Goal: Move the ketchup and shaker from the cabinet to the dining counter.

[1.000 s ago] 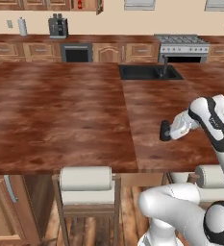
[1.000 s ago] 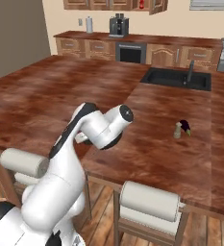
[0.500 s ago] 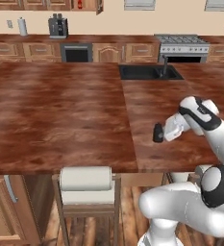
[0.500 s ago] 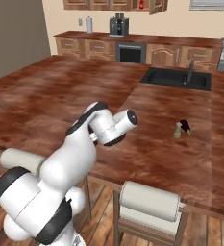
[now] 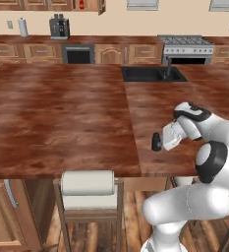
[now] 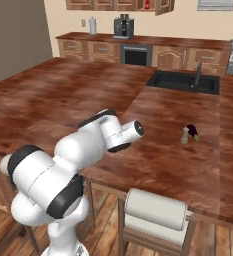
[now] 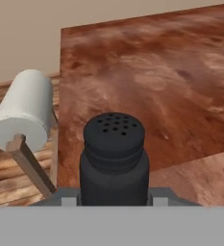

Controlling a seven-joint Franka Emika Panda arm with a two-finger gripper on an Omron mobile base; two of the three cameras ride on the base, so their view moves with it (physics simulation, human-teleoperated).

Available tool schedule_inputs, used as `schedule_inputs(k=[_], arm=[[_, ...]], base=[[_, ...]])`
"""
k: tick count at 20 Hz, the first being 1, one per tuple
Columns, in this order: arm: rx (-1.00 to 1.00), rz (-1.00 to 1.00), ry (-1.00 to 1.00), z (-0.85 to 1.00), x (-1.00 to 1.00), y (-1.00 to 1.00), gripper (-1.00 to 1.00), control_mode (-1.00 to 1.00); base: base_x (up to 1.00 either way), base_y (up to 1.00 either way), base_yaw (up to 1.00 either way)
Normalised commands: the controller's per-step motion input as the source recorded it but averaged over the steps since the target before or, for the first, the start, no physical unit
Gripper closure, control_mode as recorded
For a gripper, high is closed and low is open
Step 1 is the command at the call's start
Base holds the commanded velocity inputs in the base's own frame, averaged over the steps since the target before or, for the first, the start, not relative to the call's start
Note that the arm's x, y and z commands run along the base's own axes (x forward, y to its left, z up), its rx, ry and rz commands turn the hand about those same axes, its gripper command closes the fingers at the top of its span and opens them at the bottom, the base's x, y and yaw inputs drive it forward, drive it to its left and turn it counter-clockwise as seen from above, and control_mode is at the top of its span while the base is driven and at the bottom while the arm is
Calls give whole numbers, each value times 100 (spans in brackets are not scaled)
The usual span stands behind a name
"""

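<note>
Right now the two-finger gripper point(image 5: 157, 142) is pinched on the small black cylindrical shaker w/ perforated round top point(image 7: 113, 158). In the hand view the jaws sit on either side of its lower body, and the cap w/ holes stands clear above them.

In the left base view the shaker is at the arm's tip, at approx 9 o'clock from the white wrist. It hangs just above the glossy reddish-brown dining counter point(image 5: 62, 113), near the counter's front edge, and whether the base touches the top can't be told. In the hand view the white-cushioned wooden stool point(image 7: 24, 108) shows at 9 o'clock, off the counter's edge.

Key relation: the shaker's long axis seems to run upright, across the fingers, and the hand points sideways across the counter rather than down. So the bottle prob. stands upright instead of leaning, w/ the counter top under its base. Judgement: the next move needs the shaker only lowered and let go. If released as it is, it may tip & roll.

The small red ketchup bottle point(image 5: 81, 4) sits in the open brown wall cabinet point(image 5: 94, 5) at 12 o'clock, well apart from the arm, so that half of the job isn't done yet.
</note>
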Motion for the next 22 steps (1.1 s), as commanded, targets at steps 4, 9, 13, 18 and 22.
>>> schedule_inputs(k=[4,9,13,18,22], arm=[[0,2,0,-35,45,-1,100,-100],[0,1,-1,-20,32,-2,100,-100],[0,1,0,-24,27,-5,100,-100],[0,3,0,-23,19,-7,100,-100],[0,1,0,-25,17,-1,100,-100]], base=[[0,0,0],[0,0,0],[0,0,0],[0,0,0],[0,0,0]])
